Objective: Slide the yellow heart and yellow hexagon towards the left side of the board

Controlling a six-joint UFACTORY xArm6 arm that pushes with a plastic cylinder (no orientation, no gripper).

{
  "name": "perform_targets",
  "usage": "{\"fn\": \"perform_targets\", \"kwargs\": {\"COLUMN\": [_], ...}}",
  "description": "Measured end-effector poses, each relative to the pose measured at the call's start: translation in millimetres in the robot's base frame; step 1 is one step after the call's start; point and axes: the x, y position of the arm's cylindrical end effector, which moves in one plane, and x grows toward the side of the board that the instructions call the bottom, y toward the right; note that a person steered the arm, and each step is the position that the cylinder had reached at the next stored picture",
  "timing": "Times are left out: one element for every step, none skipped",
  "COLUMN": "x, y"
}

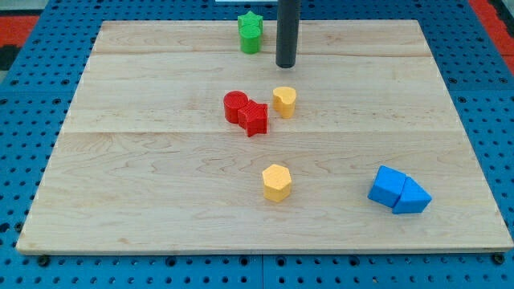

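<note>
The yellow heart (284, 101) lies near the middle of the wooden board (144, 160), just right of two red blocks. The yellow hexagon (276, 182) lies below it, toward the view's bottom. My tip (286, 65) is above the yellow heart, toward the view's top, a short gap away and not touching it. The rod runs straight up out of the view's top.
A red round block (235, 105) and a red star-like block (254, 118) touch each other left of the heart. A green star block (250, 32) sits at the top, left of the rod. Two blue blocks (399, 191) sit together at the lower right.
</note>
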Motion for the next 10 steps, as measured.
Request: {"fn": "perform_targets", "kwargs": {"x": [20,54,68,114,133,140,173,201,184,192], "y": [1,-12,-17,-32,9,20,-3,15,36,66]}}
